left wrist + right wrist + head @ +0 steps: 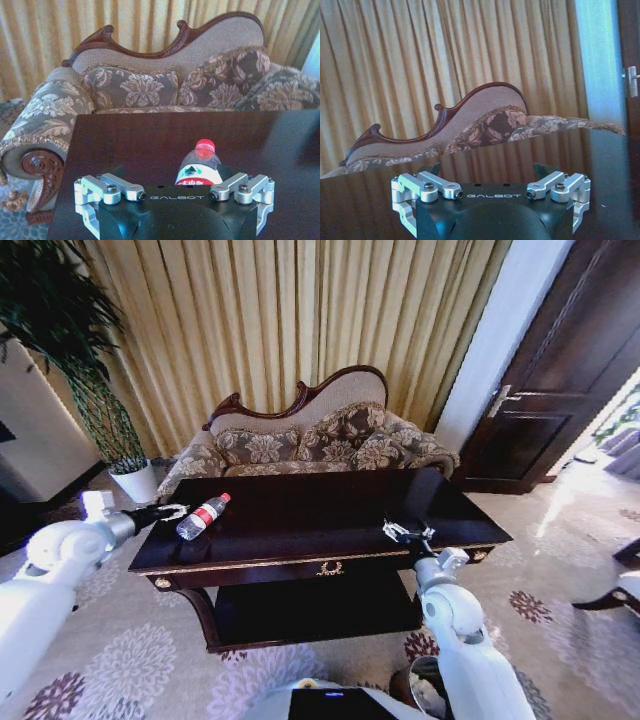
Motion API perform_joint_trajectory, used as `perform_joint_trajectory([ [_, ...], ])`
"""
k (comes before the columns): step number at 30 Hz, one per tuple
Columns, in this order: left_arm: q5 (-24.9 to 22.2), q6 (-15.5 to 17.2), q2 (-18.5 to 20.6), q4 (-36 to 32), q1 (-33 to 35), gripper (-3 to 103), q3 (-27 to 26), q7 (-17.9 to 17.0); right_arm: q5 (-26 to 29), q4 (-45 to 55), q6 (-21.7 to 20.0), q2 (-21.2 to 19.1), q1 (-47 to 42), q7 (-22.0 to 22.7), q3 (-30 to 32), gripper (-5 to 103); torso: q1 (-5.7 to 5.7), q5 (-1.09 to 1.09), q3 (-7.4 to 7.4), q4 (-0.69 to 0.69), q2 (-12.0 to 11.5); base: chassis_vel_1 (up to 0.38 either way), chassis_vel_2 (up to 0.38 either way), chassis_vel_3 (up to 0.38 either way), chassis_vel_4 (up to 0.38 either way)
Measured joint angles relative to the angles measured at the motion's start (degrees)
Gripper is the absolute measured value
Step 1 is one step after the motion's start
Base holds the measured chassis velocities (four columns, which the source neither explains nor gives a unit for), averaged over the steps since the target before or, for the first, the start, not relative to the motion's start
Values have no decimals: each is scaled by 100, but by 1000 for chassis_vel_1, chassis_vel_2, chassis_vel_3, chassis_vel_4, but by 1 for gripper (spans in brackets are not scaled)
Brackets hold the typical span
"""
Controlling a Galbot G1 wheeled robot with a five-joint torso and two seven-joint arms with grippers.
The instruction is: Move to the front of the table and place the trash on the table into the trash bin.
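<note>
Clear plastic bottle with red label lies at ten o'clock on your table; left gripper spread wide beside it, right gripper parked wide.

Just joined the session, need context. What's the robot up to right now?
The robot stands at the front of the table, both arms out over it. The left gripper is open at the table's left end, just left of the bottle, which lies on its side, not yet grasped. The right gripper hovers open over bare tabletop near the front right. The trash bin sits on the floor by the robot's right side.
</note>
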Motion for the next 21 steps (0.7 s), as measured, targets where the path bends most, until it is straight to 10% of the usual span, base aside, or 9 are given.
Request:
perform_joint_trajectory([
  [21,257,-32,-337,-424,172,100,697,-378,-94,-256,182,132,-4,1,30,100,-2,3,-1,2,2,0,0,0,0],
])
